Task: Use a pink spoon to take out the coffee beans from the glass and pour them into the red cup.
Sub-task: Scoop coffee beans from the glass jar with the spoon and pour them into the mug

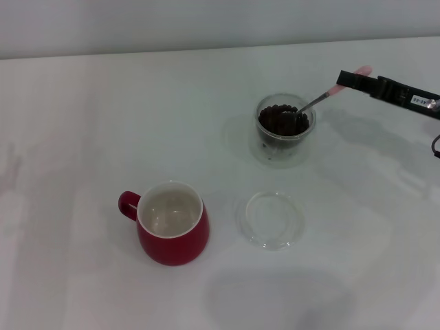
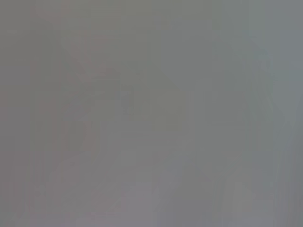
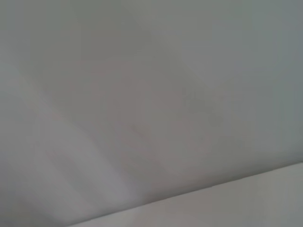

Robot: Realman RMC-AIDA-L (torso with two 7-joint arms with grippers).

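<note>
Plain white worktop (image 1: 103, 110), and both wrist views are just grey blur, nothing to make out. The right claw (image 1: 352, 78) comes in from the right edge, arm cut off, its white label unreadable. It's clamped on the pink spoon (image 1: 323, 97), whose bowl dips into the coffee beans (image 1: 280, 119) in the glass (image 1: 284, 129) just left of the claw. The red cup (image 1: 172, 223) sits well off to its lower left.

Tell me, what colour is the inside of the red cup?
White; the red cup shows its white inside best in the head view.

Flat clear glass dish (image 1: 270, 219) lying on white table (image 1: 82, 124), right of the red cup.
</note>
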